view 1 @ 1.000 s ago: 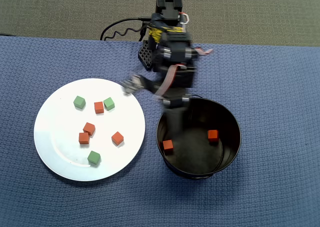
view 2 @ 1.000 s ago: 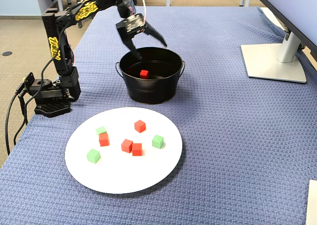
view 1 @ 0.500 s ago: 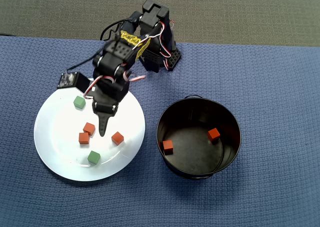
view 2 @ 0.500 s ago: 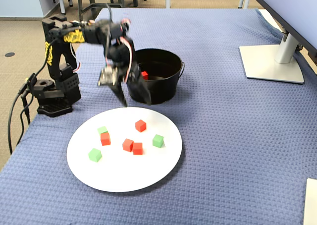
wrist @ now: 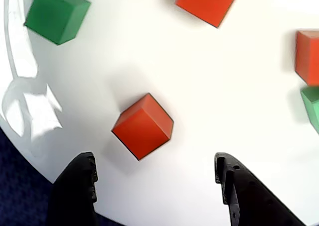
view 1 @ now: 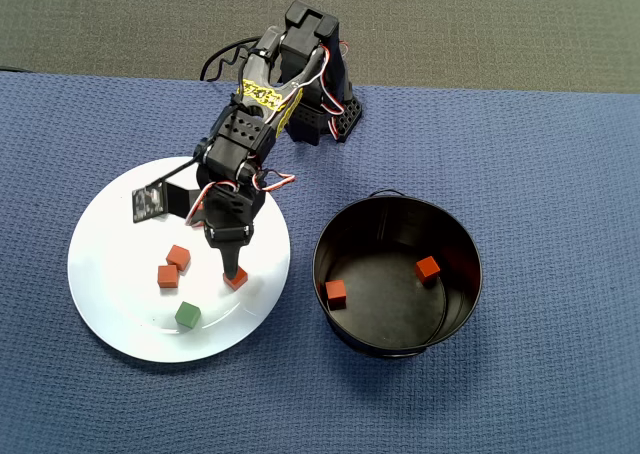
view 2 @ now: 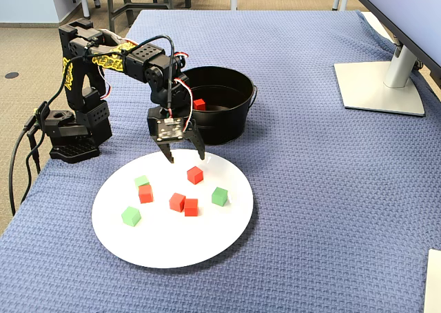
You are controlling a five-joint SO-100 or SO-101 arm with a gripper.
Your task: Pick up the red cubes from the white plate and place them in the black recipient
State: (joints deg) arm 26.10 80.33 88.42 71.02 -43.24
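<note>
1. Claw (view 2: pixel 185 154): black, two fingers spread apart, holding nothing; it hangs over the far part of the white plate (view 2: pixel 207 247). In the wrist view both fingertips (wrist: pixel 82 178) stand on either side of one red cube (wrist: pixel 143 126), just short of it and not touching.
2. White plate: round, glossy, on the blue woven cloth (view 2: pixel 331 189) that covers the desk. The fixed view shows on it four red cubes, namely the one by the claw (view 2: pixel 195 175), a touching pair (view 2: pixel 184 203) and one more (view 2: pixel 145 194), plus three green cubes (view 2: pixel 220 196).
3. Black pot (view 1: pixel 397 274): round, tall-walled, just beside the plate and not touching it. The overhead view shows two red cubes (view 1: pixel 336 293) lying on its floor, well apart.
4. Arm base (view 2: pixel 72 130): stands on the cloth, near the plate.
5. Monitor stand (view 2: pixel 382 85): grey, at the far right in the fixed view.
</note>
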